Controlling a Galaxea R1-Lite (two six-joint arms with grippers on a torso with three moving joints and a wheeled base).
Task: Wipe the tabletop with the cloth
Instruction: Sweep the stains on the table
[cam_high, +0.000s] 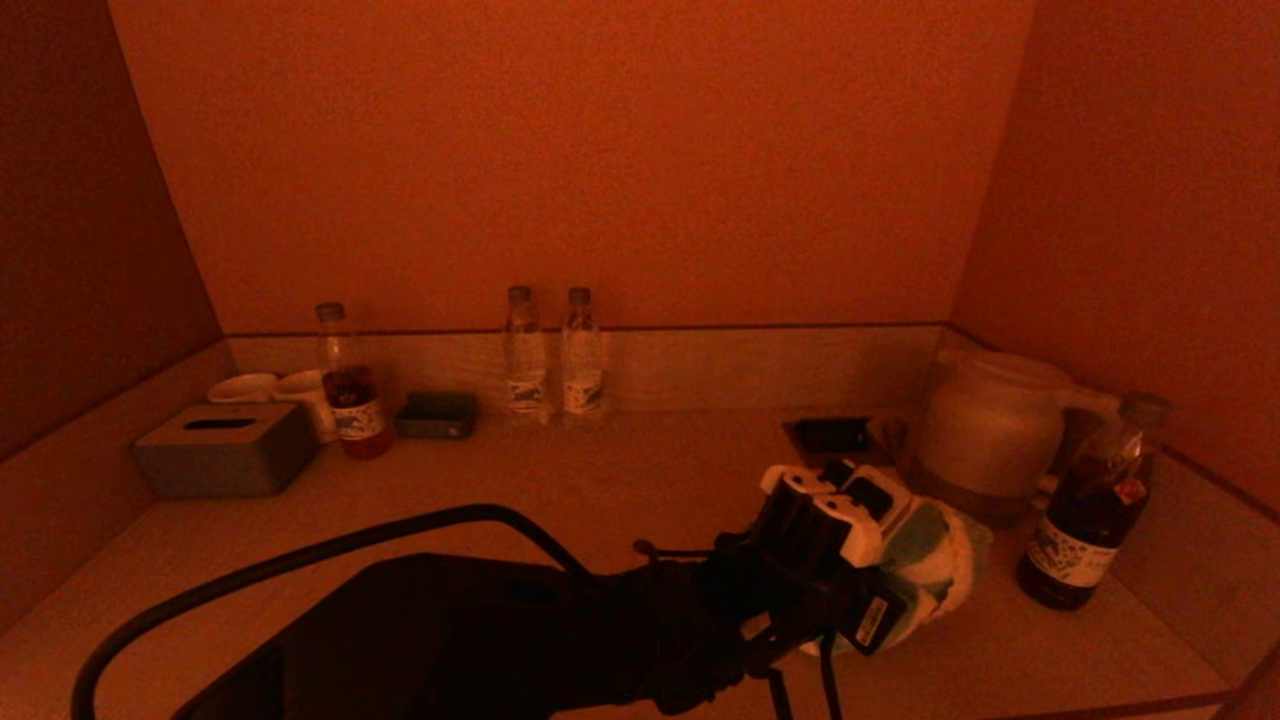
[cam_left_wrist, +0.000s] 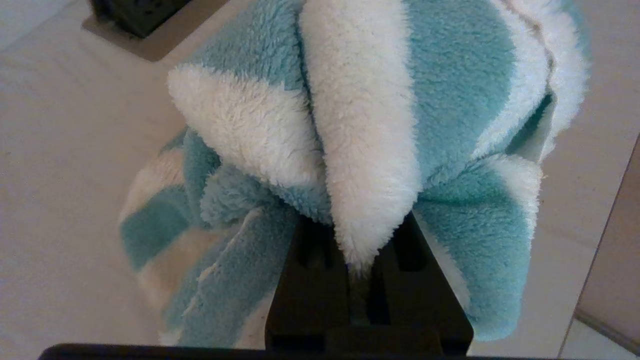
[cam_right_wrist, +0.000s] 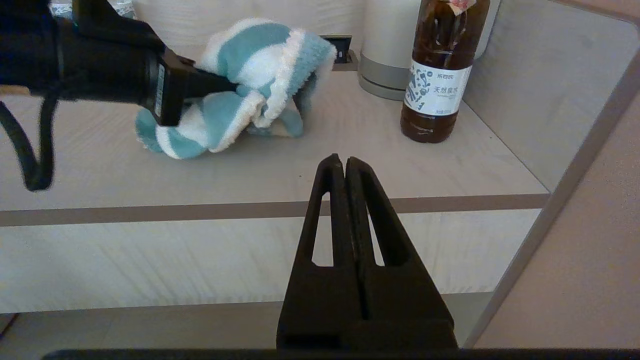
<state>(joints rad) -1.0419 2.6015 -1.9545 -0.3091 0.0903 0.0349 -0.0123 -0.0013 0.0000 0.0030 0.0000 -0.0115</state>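
A fluffy teal-and-white striped cloth (cam_high: 935, 570) lies bunched on the pale wood tabletop (cam_high: 600, 490) at the right. My left gripper (cam_high: 900, 590) is shut on the cloth (cam_left_wrist: 360, 125), a white fold pinched between its black fingers (cam_left_wrist: 310, 270). The cloth's lower folds rest on the tabletop (cam_right_wrist: 150, 170); in the right wrist view the cloth (cam_right_wrist: 250, 85) and the left arm (cam_right_wrist: 100, 70) show above it. My right gripper (cam_right_wrist: 345, 162) is shut and empty, held off the front edge of the table, out of the head view.
A dark tea bottle (cam_high: 1090, 510) and a white kettle (cam_high: 985, 425) stand just right of the cloth; the bottle (cam_right_wrist: 440, 70) shows close by it. At the back are two water bottles (cam_high: 550, 350), a tea bottle (cam_high: 345, 385), cups (cam_high: 270, 390), a grey tissue box (cam_high: 225, 450) and a socket (cam_high: 830, 435).
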